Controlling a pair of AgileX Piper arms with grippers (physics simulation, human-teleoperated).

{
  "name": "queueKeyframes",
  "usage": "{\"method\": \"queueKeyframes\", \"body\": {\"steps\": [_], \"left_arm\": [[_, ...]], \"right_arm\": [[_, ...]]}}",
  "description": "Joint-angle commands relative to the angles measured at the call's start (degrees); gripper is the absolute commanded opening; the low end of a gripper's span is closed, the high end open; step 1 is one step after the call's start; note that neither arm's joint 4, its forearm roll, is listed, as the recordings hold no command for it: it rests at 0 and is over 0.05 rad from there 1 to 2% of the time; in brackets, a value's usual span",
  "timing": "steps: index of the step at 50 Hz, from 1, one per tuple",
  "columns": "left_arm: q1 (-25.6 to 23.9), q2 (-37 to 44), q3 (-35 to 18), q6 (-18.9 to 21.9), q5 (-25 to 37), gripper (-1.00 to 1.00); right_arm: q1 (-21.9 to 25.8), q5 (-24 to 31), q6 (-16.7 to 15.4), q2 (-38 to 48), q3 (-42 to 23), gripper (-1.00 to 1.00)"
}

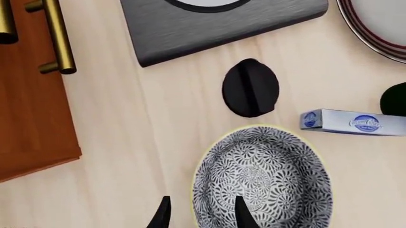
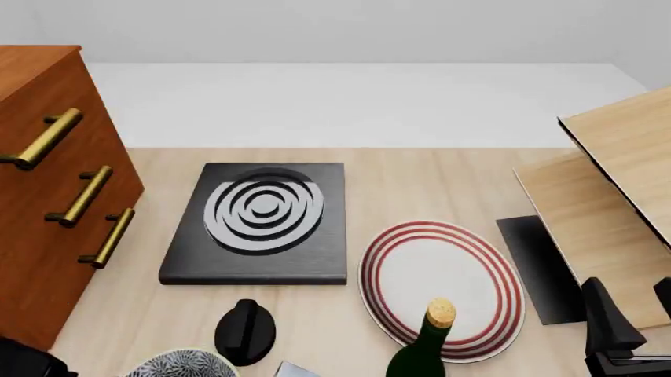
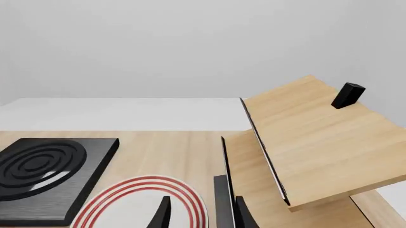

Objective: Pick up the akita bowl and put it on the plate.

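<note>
Both my grippers spread: left gripper [image 1: 201, 213] above the akita bowl [image 1: 263, 183] rim, bowl at 8 o'clock of the plate [image 2: 442, 288], right gripper [image 3: 201, 214] holding nothing.

Bright, even, diffuse light with no evident source; the render is sharp throughout, free of blur or edge distortion. The stove knob [image 1: 250, 88] casts only a faint soft shadow, and the table [image 2: 441, 184] shows no glare

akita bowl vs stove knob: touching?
Apart. The left wrist view shows a strip of bare table between the akita bowl rim and the stove knob.
</note>
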Motion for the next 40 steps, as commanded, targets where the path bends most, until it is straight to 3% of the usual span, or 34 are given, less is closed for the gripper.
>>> {"method": "queueKeyframes", "body": {"steps": [1, 40], "left_arm": [[0.92, 0.11, 1.25, 0.41, -1.01, 1.0], [-0.29, 2.02, 6.26, -0.45, -6.88, 1.0]], "right_arm": [[0.0, 0.0, 0.0, 0.0, 0.0, 1.0], [0.0, 0.0, 0.0, 0.0, 0.0, 1.0]]}}
